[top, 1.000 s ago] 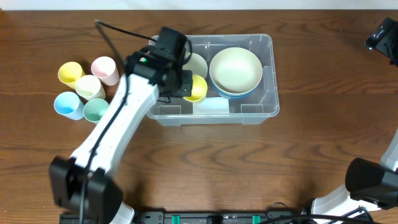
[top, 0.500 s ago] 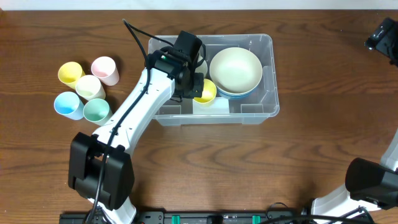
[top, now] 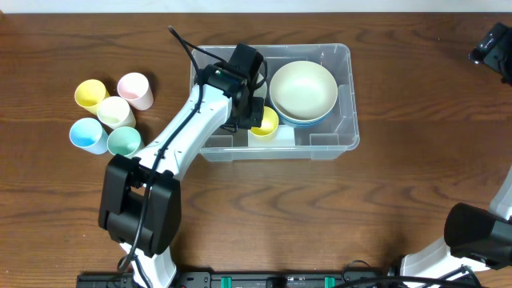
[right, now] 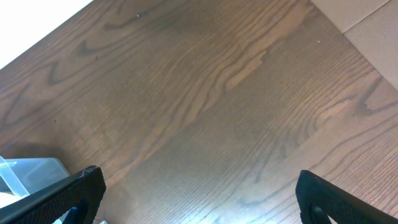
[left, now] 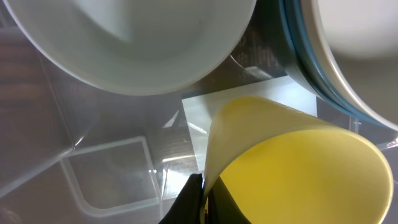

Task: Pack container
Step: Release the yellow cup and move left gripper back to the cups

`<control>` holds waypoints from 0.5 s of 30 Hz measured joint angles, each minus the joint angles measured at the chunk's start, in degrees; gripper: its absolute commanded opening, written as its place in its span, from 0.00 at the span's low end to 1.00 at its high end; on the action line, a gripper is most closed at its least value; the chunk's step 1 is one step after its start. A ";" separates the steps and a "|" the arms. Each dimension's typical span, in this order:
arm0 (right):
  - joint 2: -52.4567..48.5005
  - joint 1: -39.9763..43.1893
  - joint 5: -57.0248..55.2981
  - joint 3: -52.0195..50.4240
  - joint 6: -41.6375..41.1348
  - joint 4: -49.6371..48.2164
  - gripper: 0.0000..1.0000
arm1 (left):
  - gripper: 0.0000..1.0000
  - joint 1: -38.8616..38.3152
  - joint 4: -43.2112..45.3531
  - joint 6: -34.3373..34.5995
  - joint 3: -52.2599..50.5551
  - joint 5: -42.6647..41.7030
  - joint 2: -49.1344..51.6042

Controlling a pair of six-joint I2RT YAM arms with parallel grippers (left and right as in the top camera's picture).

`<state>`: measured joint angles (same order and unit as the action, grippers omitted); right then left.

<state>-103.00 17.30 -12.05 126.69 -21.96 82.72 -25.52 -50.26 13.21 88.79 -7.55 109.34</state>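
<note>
Left hand (top: 254, 117) is pinching the wall of a yellow plastic cup (top: 267, 122), holding it tilted inside the clear plastic rectangular container (top: 350, 120) on the counter (top: 400, 208) — probably to tuck it beside the stacked cream bowls (top: 302, 90); right hand (right: 199, 196) is hovering, fingers spread.

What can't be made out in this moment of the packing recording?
- Overhead: the left gripper has its fingertips hidden under its own wrist body.
- Left wrist: the yellow cup is cut off by the bottom edge, and whether it rests on the floor of the container is unclear.
- Overhead: how many bowls sit under the cream bowl is hidden by it.
</note>
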 measured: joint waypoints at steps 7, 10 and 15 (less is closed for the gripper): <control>0.00 0.00 0.00 0.00 0.00 0.00 0.99 | 0.29 0.00 0.61 -0.15 0.00 0.26 0.17; 0.00 0.00 0.00 0.00 0.00 0.00 0.99 | 0.31 0.00 0.63 -0.31 0.00 0.46 0.17; 0.00 0.00 0.00 0.00 0.00 0.00 0.99 | 0.32 0.02 0.61 -0.39 0.00 0.46 0.17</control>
<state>-103.00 17.30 -12.05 126.69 -21.96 82.72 -25.50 -49.65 12.82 88.79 -7.09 109.51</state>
